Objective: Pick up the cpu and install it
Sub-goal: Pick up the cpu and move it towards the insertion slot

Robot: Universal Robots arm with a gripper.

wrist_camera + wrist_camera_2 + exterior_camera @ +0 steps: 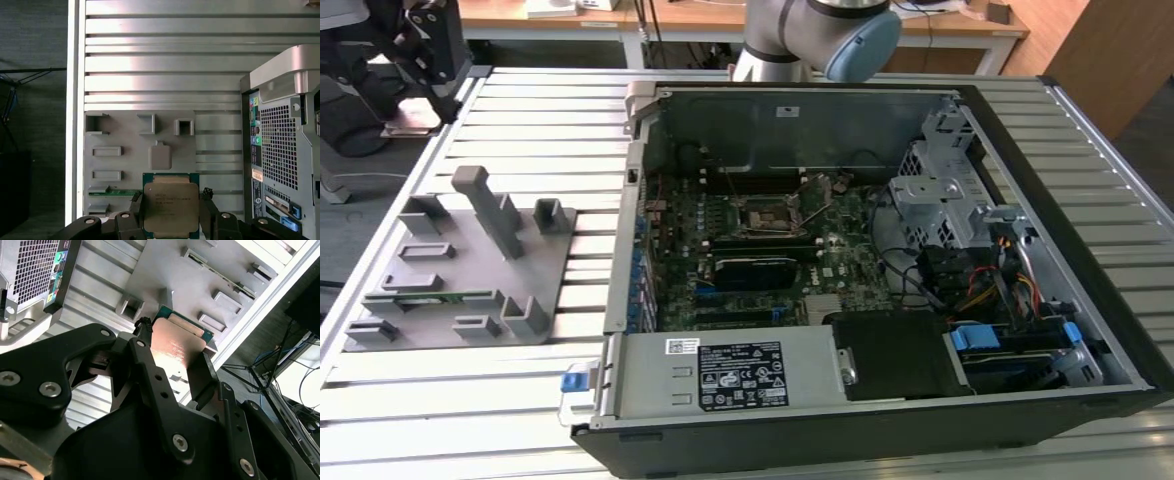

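my claw (172,210) clamped on cpu (171,207), one finger (136,206) on each side edge, shiny silver top facing first wrist view. chip hangs over gray holder plate (125,135), just beside green memory stick (112,192) lying in its slot. pc case (280,140) off to one side on slatted table (160,60). second wrist view: same grip, cpu (175,342) between black fingers. exterior view: motherboard socket (765,213) inside case, cpu not in it yet.
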